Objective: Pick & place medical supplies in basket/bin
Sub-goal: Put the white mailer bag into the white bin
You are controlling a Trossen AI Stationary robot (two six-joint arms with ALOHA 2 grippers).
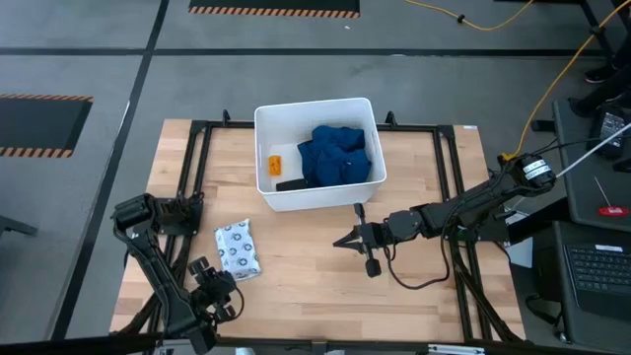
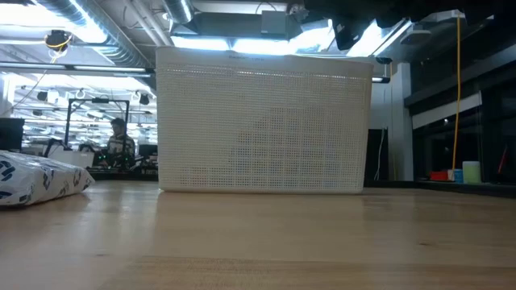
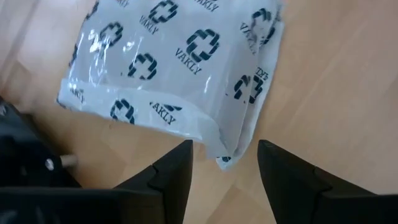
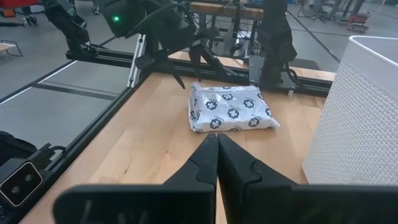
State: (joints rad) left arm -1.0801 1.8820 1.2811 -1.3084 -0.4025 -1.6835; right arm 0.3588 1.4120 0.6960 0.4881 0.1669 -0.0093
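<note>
The white packet with dark cross marks (image 1: 238, 248) lies flat on the wooden table, in front of and to the left of the white tub (image 1: 264, 187). It also shows in the low view (image 2: 40, 181) and the right wrist view (image 4: 231, 109). My left gripper (image 3: 225, 152) is open just above the packet's near corner (image 3: 227, 149), one finger on either side, touching nothing I can see. My right gripper (image 1: 345, 240) is shut and hovers in front of the tub, pointing left. In the tub lie the dark-blue cloth (image 1: 340, 153), the orange bottle (image 1: 275, 163) and the black oblong (image 1: 289, 184).
The tub (image 2: 266, 121) stands at the table's far middle with tall sides. A black frame rail (image 1: 192, 187) runs along the table's edges. Bare wood (image 1: 306, 286) lies between the two grippers. A person (image 2: 121, 141) sits far off in the room.
</note>
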